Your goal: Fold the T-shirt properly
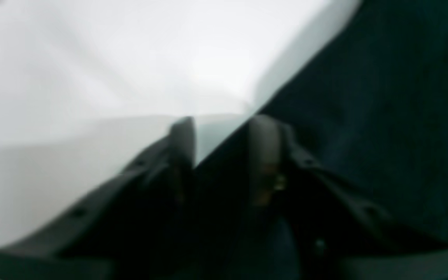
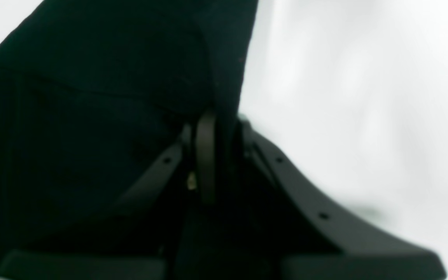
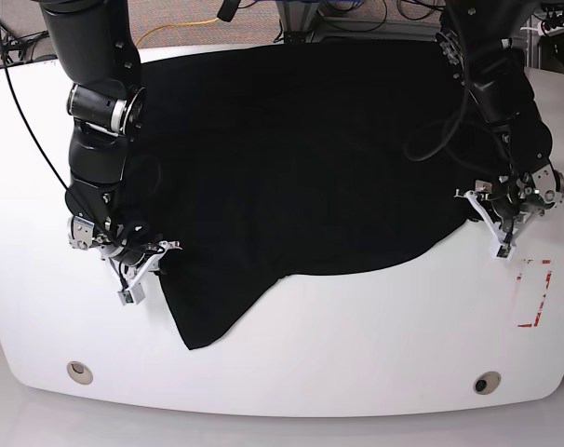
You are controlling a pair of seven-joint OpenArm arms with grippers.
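**Ana:** White, rounded table (image 3: 291, 363) fills the base view, cables trailing across the floor behind it, and the T-shirt (image 3: 301, 158) is spread black and plain-side-up over the far half of it.

**Ben:** No print showing from up here, just dark cloth. Its near edge runs ragged, with one corner tongue hanging down toward the front on the side of the right arm.

**Ana:** And both arms are down at the shirt's side edges. Right gripper (image 2: 218, 124) first: in its wrist view the fingers are pinched close together with black fabric rising out from between them. That's a clenched grip on the T-shirt (image 2: 91, 97).

**Ben:** Agreed, cloth is bunched right at the tips there. In the base view that right gripper (image 3: 141, 264) sits at the shirt's edge, touching it.

**Ana:** Over to the left gripper (image 1: 222, 130). The wrist picture is badly blurred, but the two fingers stand apart with a gap between them, and the T-shirt's (image 1: 383, 116) edge crosses that gap.

**Ben:** One finger lies over cloth, the other over bare table (image 1: 91, 77). Whether it has actually bitten the fabric, I can't tell.

**Ana:** From the base, the left gripper (image 3: 499, 223) is right at the shirt's edge, with a red-marked rectangle (image 3: 533, 293) on the table just beside it.
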